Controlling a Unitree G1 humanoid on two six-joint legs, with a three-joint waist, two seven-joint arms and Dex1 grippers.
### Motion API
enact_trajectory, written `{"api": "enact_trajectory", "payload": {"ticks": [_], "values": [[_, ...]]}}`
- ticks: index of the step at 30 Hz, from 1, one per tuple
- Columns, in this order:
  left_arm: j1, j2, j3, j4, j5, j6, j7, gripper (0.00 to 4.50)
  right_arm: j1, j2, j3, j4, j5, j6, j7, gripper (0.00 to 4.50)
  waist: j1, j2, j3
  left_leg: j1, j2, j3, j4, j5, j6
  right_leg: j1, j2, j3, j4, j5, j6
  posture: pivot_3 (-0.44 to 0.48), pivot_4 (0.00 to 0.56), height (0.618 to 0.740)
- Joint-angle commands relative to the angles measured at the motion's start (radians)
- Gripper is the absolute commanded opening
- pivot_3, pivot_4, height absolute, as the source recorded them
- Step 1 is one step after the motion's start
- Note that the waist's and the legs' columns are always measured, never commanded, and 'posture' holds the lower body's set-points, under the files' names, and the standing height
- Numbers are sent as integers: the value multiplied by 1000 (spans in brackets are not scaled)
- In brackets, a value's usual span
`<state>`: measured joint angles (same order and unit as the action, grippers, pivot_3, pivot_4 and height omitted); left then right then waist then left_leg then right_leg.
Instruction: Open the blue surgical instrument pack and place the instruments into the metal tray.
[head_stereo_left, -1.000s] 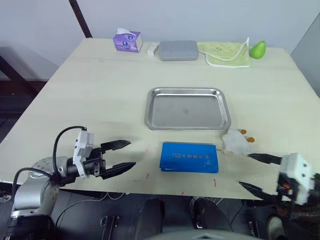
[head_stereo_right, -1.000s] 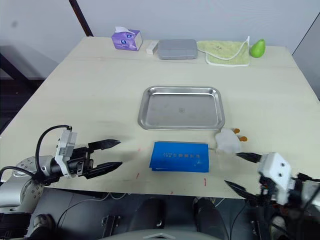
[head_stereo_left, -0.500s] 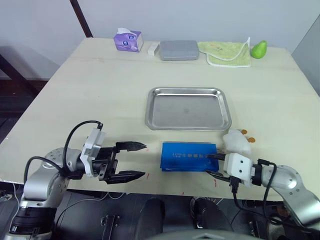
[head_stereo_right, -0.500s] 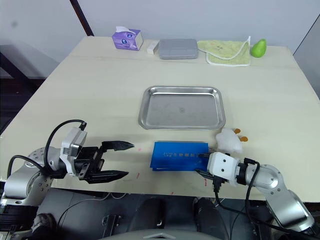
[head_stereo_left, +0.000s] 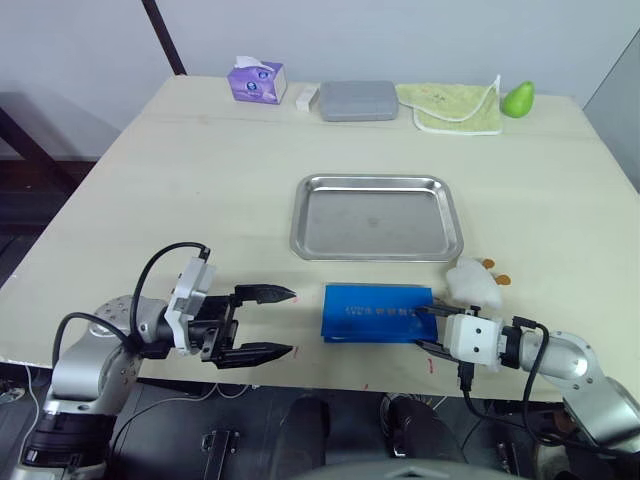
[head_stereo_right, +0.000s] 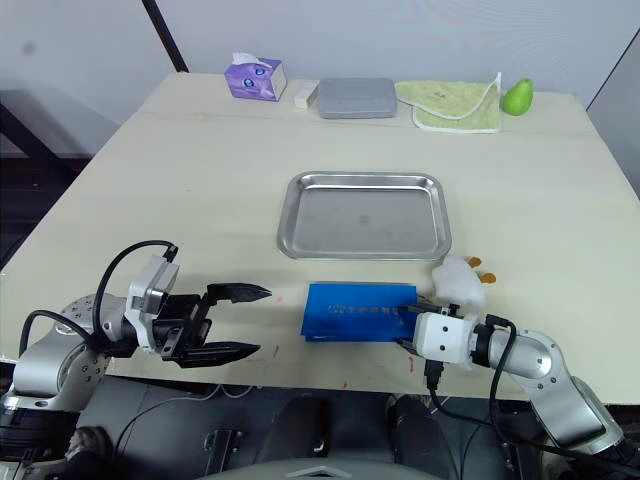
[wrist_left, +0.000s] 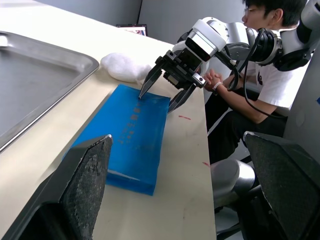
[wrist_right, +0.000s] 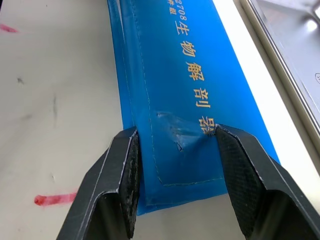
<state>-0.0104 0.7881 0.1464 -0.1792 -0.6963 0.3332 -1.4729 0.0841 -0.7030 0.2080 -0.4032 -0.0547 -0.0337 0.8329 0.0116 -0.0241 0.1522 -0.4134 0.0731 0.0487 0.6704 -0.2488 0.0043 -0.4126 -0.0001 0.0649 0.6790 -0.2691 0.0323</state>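
The blue surgical instrument pack (head_stereo_left: 378, 313) lies flat and closed near the table's front edge, just in front of the empty metal tray (head_stereo_left: 375, 217). My right gripper (head_stereo_left: 424, 327) is at the pack's right end, partly closed. One finger rests on the blue cover (wrist_right: 170, 75), which is creased there, and the other sits at the pack's front edge. My left gripper (head_stereo_left: 290, 322) hovers open a short way left of the pack, fingers pointing at it. The instruments are hidden.
A white soft toy (head_stereo_left: 473, 283) lies right of the pack, close to my right gripper. Along the far edge are a purple tissue box (head_stereo_left: 256, 80), a grey box (head_stereo_left: 356, 100), a yellow-green cloth (head_stereo_left: 450, 106) and a green pear (head_stereo_left: 516, 98). A seated person (wrist_left: 270, 80) is beyond the table's right side.
Both grippers have moved inward toward the pack. The right one came down to the pack's right end; the left one advanced rightward. Little has changed in the last half second.
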Motion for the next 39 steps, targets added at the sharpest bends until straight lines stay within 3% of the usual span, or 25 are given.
{"api": "enact_trajectory", "payload": {"ticks": [1,4,8,14,19,23,31,39], "values": [[-8,0,2,-1,3,-20,-12,4500,4,7,-3,34,-5,-44,-18,2379,0,0,0,0,0,0,0,0,0,0,0,0,0,0,0,0,150,740],[-7,-2,2,2,6,-24,-13,4500,12,22,10,84,0,-86,-19,1598,0,0,0,0,0,0,0,0,0,0,0,0,0,0,0,0,150,740],[-6,-2,3,7,7,-29,-14,4500,15,32,20,137,-6,-139,-23,17,-1,0,0,1,0,0,0,0,0,0,0,0,0,0,0,0,150,740],[0,-5,13,7,0,-27,-5,4500,-3,24,-3,101,57,-110,10,17,-1,0,-1,1,0,0,0,0,0,0,0,0,0,0,0,0,150,740],[2,-5,28,16,-4,-26,0,4500,-55,-57,-62,-98,306,161,126,17,0,1,0,0,0,0,0,0,0,0,0,1,1,0,0,0,150,740],[-10,-15,31,26,-5,-27,11,4500,-120,-87,-99,-133,438,308,164,17,0,0,0,0,0,0,0,0,0,0,0,0,1,1,1,0,150,740],[-21,-12,29,32,-5,-25,10,4500,-226,-135,-129,-72,592,536,227,17,0,0,0,0,0,0,0,0,0,0,0,0,0,1,1,0,150,740],[-76,-6,1,46,21,-6,45,4500,-414,-161,-73,119,648,699,365,17,2,0,0,0,0,0,0,0,0,0,0,0,0,1,1,0,150,740]]}}
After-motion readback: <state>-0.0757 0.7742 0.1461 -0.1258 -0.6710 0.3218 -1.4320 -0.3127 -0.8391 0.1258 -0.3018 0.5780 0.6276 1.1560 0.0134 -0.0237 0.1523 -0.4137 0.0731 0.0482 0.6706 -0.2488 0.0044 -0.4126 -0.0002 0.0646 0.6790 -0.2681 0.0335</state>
